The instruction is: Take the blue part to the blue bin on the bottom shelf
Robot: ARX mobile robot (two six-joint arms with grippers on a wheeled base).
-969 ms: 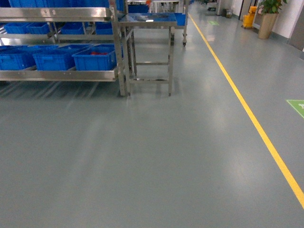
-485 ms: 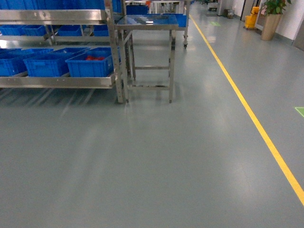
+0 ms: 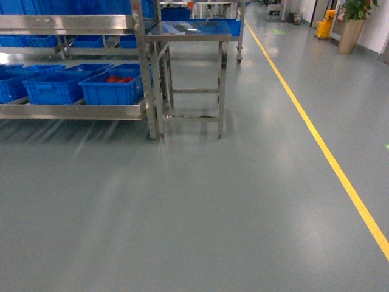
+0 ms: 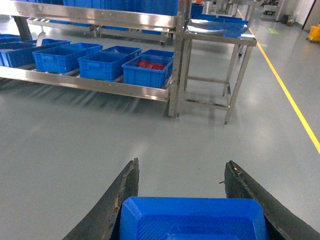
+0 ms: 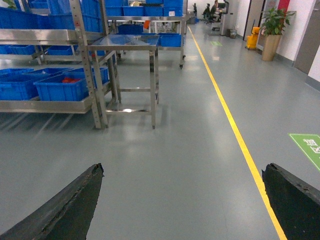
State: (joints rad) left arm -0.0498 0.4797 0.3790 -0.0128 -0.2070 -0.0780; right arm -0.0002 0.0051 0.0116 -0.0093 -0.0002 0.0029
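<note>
**Blue part held in left gripper, rack at upper left**

Left wrist view: left gripper (image 4: 182, 200) at bottom centre of frame, its two dark fingers (image 4: 117, 202) angled outward w/ the blue part (image 4: 192, 220) sitting between them, edges touching both inner faces, so gripper is pinching the part. Part is a flat, tray-like blue piece w/ rounded corners and a recessed centre; visible long axis runs left-right across the frame, spanning finger to finger, far edge facing the rack. Lower portion cut off by frame bottom, so full shape can't be told.

Right wrist view: right gripper (image 5: 182, 210) spread wide, fingers at lower left and lower right corners, only grey floor (image 5: 180, 150) between them.

Head view: neither gripper visible. Bottom shelf (image 3: 73, 111) of steel rack sits at upper left, w/ a row of blue bins on it; rightmost blue bin (image 3: 112, 91) holds red items (image 3: 120, 79). Just right of the rack post stands a small steel surface (image 3: 188, 36) on four legs, its top reflective. Yellow line (image 3: 316, 137) runs diagonally down the right side of the floor. Potted plant (image 3: 354, 24) at upper right corner.
</note>
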